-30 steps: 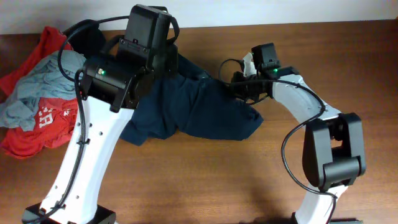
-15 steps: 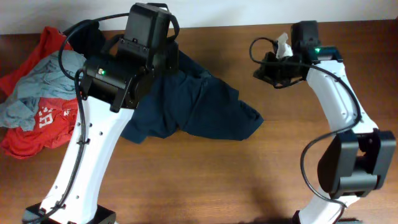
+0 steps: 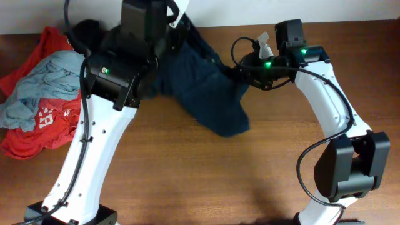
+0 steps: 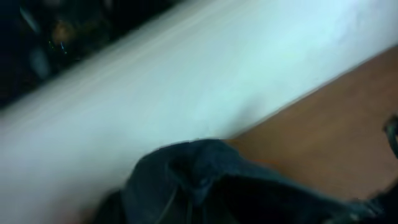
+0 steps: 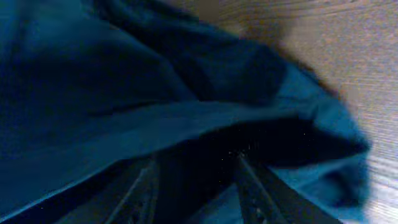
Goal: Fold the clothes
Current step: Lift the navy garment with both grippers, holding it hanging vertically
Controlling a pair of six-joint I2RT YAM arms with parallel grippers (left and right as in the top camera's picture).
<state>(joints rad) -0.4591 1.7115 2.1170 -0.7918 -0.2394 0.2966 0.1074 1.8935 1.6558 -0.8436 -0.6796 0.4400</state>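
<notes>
The dark navy garment (image 3: 206, 87) hangs bunched from my left gripper, held up above the table, its lower end trailing to the middle of the table. Its top runs up under my left arm's wrist (image 3: 147, 25). The left fingers are hidden in the overhead view. The blurred left wrist view shows only navy fabric (image 4: 205, 186) right at the jaws, in front of a white wall. My right gripper (image 3: 242, 69) is at the garment's right edge. In the right wrist view its two fingers (image 5: 196, 174) stand apart over the navy cloth (image 5: 124, 93).
A pile of red (image 3: 37, 128), light grey (image 3: 37, 87) and black (image 3: 87, 31) garments lies at the far left. The brown wooden table (image 3: 187, 175) ends at a white wall behind. My left arm's white link crosses the table's left front.
The left arm has pulled the navy garment up and back, so it is now narrow and bunched instead of spread. The right gripper swung away to the right, then came back to the garment's edge.
</notes>
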